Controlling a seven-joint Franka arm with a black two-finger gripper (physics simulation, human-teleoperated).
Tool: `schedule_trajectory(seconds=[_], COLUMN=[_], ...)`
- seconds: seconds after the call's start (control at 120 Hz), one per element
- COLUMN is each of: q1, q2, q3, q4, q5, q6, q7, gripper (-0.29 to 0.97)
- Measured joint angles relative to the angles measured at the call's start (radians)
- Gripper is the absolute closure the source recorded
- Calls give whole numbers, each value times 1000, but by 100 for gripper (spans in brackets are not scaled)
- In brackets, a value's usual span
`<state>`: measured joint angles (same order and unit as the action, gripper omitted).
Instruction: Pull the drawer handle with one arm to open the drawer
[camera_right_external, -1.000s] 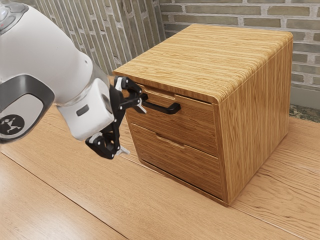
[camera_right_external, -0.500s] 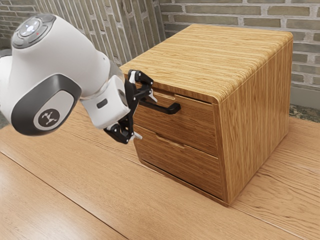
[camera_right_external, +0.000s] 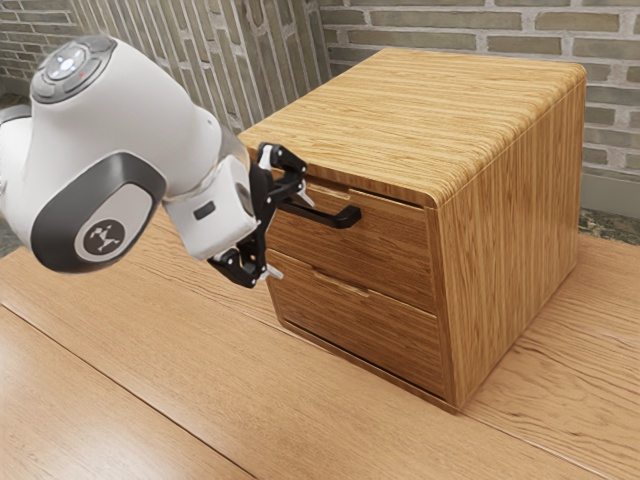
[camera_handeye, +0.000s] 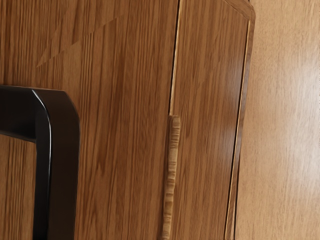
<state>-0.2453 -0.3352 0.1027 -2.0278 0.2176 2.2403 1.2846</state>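
Although the task called for the drawer to be open, the top drawer (camera_right_external: 385, 248) looked shut, its front flush with the wooden cabinet (camera_right_external: 430, 110), which stood on the table (camera_right_external: 150, 400) at about three o'clock from the arm in the exterior view. The black handle (camera_right_external: 325, 213) ran across the upper part of that front, and the gripper (camera_right_external: 278, 222) sat at the handle's nine o'clock end. Its fingers stood wide apart, one toward twelve o'clock and one toward six, with the bar's end lying between them. The upper finger came very near the bar, but whether it touched could not be told, and nothing was clamped. From the wrist view the handle (camera_handeye: 55, 165) showed as a stiff, square-cornered bar standing off the drawer front (camera_handeye: 125, 100), with the lower drawer (camera_handeye: 207, 125) and its wooden lip (camera_handeye: 172, 175) beyond it. The bar looked rigid and smooth, so it would probably not flex, but it might slide through the pads if gripped lightly. The drawer itself seemed likely to run on straight slides and resist only modestly. The soundest hold appeared to be across the bar's straight run, a little toward three o'clock of the corner post, where both pads could meet flat faces. A pull would then best go squarely out from the front, since a skewed one from that end might bind the drawer.
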Motion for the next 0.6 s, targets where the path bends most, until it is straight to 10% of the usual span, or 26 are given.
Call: schedule_trajectory(seconds=[0.6], q1=[-3], q2=[1], q3=[28], q4=[-15], q5=[2], q6=[7], q7=[7], gripper=[14])
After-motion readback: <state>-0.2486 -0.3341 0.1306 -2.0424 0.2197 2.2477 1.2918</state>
